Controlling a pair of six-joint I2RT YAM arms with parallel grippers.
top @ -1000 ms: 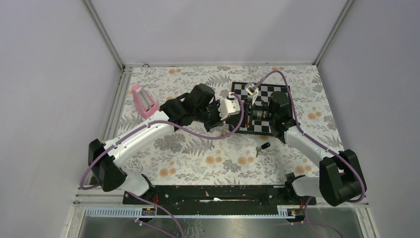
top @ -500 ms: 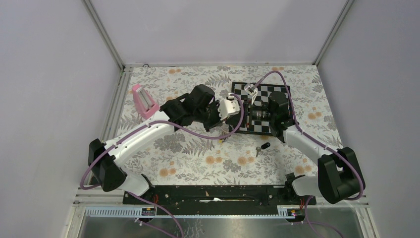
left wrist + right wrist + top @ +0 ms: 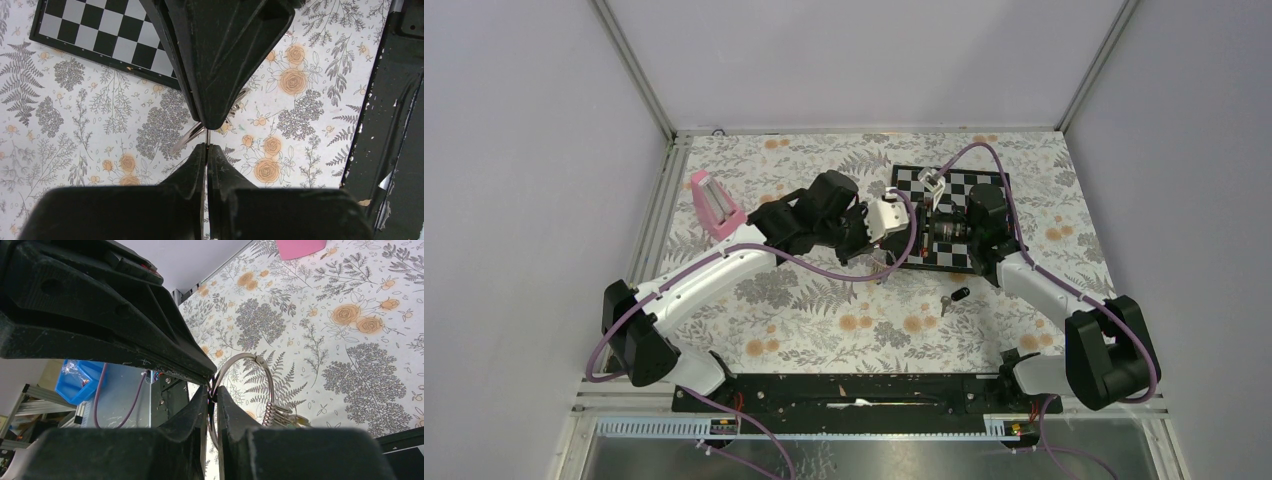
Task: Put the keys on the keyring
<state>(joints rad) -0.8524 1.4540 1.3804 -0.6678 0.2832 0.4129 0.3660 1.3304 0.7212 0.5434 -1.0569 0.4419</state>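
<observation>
Right gripper (image 3: 212, 390) pinched shut on the keyring (image 3: 245, 355) above the table (image 3: 824, 320), left gripper (image 3: 206, 137) clamped on the same ring's wire, black-headed key (image 3: 957, 296) lying loose nearby: risks thin wire twisting free mid-threading.

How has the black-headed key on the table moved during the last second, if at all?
No. The black-headed key lies at the same spot as before, just off the near edge of the checkerboard.

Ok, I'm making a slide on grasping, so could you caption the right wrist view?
Close-up: right fingers pinch a thin silver wire ring, floral tablecloth behind.
</observation>
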